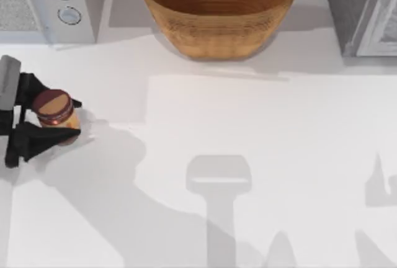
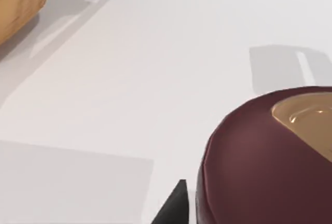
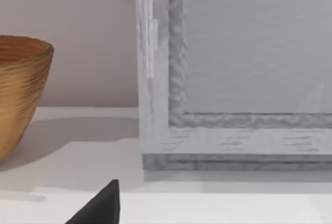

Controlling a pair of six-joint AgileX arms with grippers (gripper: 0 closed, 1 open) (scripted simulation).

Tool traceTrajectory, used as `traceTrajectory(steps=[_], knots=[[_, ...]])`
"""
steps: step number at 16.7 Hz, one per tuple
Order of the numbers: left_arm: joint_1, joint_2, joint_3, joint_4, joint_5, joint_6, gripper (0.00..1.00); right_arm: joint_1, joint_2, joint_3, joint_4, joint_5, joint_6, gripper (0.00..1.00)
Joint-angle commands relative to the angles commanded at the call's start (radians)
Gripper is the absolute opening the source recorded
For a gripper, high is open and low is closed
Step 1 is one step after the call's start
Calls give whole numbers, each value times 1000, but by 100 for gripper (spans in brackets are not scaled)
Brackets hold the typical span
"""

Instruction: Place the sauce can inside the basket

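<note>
The sauce can (image 1: 54, 108), with a maroon lid and an orange label, is at the table's far left. My left gripper (image 1: 75, 118) is shut on it, one black finger on each side of its body. In the left wrist view the maroon lid of the sauce can (image 2: 259, 162) looms close, with one black fingertip (image 2: 174, 206) beside it. The tan woven basket (image 1: 217, 38) stands at the back centre, far from the can, and its wall shows in the wrist views as well (image 2: 21, 1) (image 3: 21, 89). One black fingertip (image 3: 106, 198) of my right gripper points toward the back right.
A grey appliance (image 1: 68, 1) with two round knobs stands at the back left. A grey framed cabinet (image 1: 366, 13) (image 3: 233, 79) stands at the back right, beside the basket. White tabletop stretches between the can and the basket.
</note>
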Motion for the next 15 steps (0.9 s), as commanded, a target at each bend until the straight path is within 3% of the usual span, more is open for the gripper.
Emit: traceTrajectory(steps=[3,7,15], knots=[[65,-48,0,-254,-30,215,0,0,0,0,0,0,0,100],[134,-103,-5,-450,-67,392,0,0,0,0,0,0,0,100],[141,-112,-1,-475,-80,415,0,0,0,0,0,0,0,100]])
